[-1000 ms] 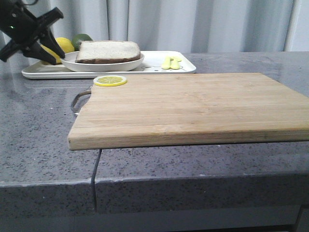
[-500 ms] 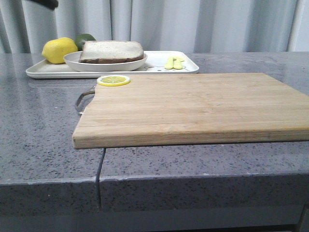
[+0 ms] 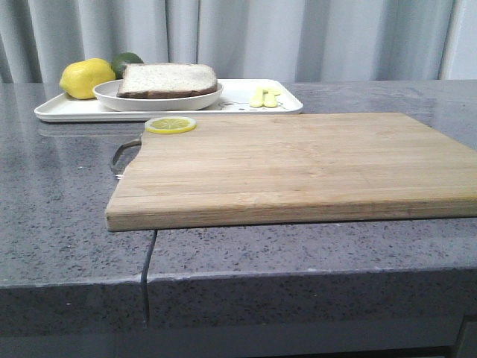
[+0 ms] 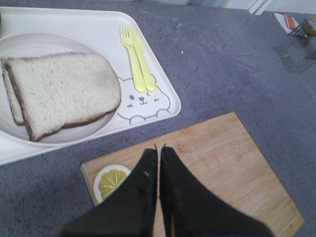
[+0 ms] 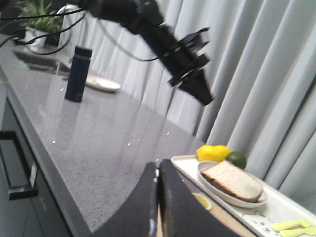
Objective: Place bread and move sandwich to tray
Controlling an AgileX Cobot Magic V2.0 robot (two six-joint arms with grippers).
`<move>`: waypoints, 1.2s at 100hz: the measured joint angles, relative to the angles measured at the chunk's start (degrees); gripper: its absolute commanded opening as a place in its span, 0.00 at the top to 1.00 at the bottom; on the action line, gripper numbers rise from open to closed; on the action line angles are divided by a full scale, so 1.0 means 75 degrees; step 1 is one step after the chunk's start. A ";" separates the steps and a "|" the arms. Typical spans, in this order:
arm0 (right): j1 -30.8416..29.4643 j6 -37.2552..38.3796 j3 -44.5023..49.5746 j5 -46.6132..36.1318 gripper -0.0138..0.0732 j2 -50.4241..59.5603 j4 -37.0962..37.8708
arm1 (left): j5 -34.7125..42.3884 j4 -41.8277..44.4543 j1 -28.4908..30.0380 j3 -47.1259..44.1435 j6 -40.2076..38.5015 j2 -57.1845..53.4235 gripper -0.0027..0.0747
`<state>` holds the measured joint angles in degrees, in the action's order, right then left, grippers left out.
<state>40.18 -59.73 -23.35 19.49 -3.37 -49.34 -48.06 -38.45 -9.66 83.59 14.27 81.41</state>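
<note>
From the front, the sandwich (image 3: 167,80) sits in its dish (image 3: 158,100) on the tray (image 3: 246,101) behind the board (image 3: 298,164), with neither arm visible, so you seem to have only a clear retreat left. In the left wrist view, your left gripper (image 4: 159,148) hangs empty with fingers pressed together to the left of the board; keep it clear of the lemon slice (image 4: 111,180). In the right wrist view, your right gripper (image 5: 157,165) is also pinched closed on nothing, so steer it clear of the raised left arm (image 5: 148,29).

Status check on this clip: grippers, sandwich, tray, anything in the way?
Left gripper shut, empty, raised to the left of the cutting board. Right gripper shut, empty. Sandwich in its dish on the tray. No obstruction visible.
</note>
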 measured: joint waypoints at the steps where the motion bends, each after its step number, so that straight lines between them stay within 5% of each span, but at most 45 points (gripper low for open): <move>1: 0.0000 0.0000 0.0027 -0.0017 0.91 0.0047 0.0000 | 0.0033 0.0001 -0.0019 -0.0088 0.0000 -0.0129 0.99; 30: 0.0000 0.0000 0.0794 -0.0143 0.91 0.0549 0.0000 | 0.1564 0.0018 -0.0536 -0.3810 0.0000 -0.3103 0.99; 58: 0.0000 0.0000 0.0938 -0.0143 0.91 0.0549 0.0000 | 0.1731 0.0018 -0.0556 -0.6361 0.0000 -0.6290 0.99; 87: 0.0000 0.0000 0.0938 -0.0160 0.91 0.0549 0.0000 | 0.0946 0.0018 -0.0556 -0.7466 0.0000 -0.8723 0.99; 120: 0.0000 0.0000 0.0938 -0.0160 0.91 0.0549 0.0000 | 0.0834 0.0028 -0.0556 -0.7605 0.0000 -0.9216 0.99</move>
<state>40.18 -59.73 -16.31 18.29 0.75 -49.34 -41.81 -38.24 -13.83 26.55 14.27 12.29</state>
